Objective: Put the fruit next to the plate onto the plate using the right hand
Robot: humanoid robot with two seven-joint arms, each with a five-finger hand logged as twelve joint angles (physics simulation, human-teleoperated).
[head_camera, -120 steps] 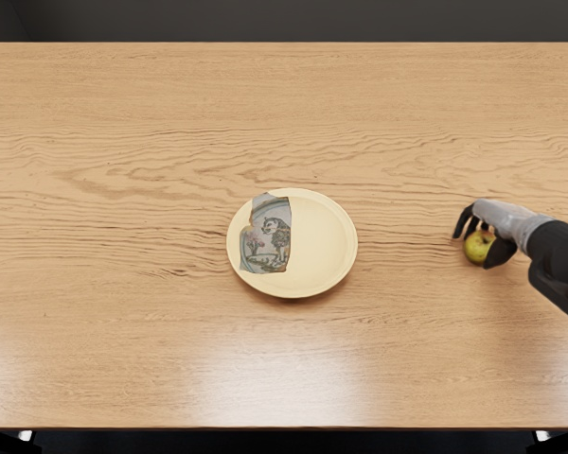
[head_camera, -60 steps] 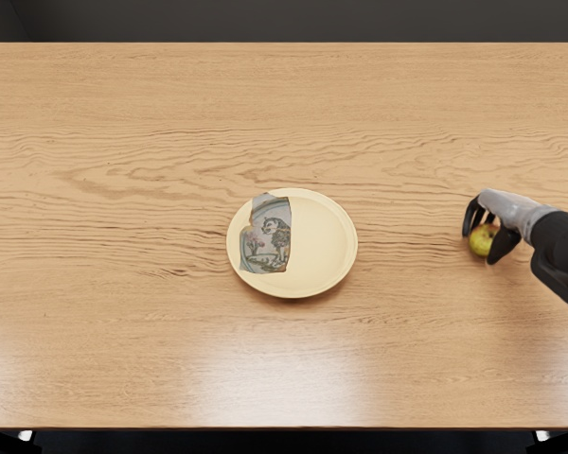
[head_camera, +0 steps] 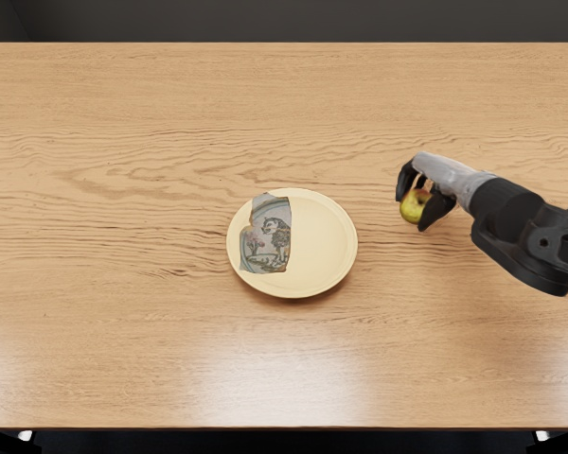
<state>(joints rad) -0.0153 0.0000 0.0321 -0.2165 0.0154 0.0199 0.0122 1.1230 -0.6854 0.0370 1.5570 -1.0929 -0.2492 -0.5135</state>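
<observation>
One wide wooden table (head_camera: pixel 123 113) fills almost all of my head view, its grain running left to right, with a dark strip behind its far edge. My right arm (head_camera: pixel 525 232) comes in from the right edge of the picture at mid height. It is a bulky dark forearm that narrows into a pale grey wrist section pointing left and slightly up the picture.

Near the middle of the table the plate (head_camera: pixel 324 248) lies flat, round and pale cream. Its left part carries a grey-blue printed patch (head_camera: pixel 269 236) with a small animal figure on it, and the rest of its face is plain.

At the end of the arm the right hand (head_camera: pixel 424 194) is over the table to the right of the plate, clear of the rim, with a band of bare wood between them. Its dark fingers (head_camera: pixel 405 180) are curled, not spread. Some wrap the far-left side of the fruit and another dark digit presses in on the near-right side, so the grip closes from both sides.

The fruit (head_camera: pixel 415 204), small, round and yellow-green, is held inside that grip, to the right of the plate and not on it. I cannot tell from this view whether its underside touches the table or is raised off it.
</observation>
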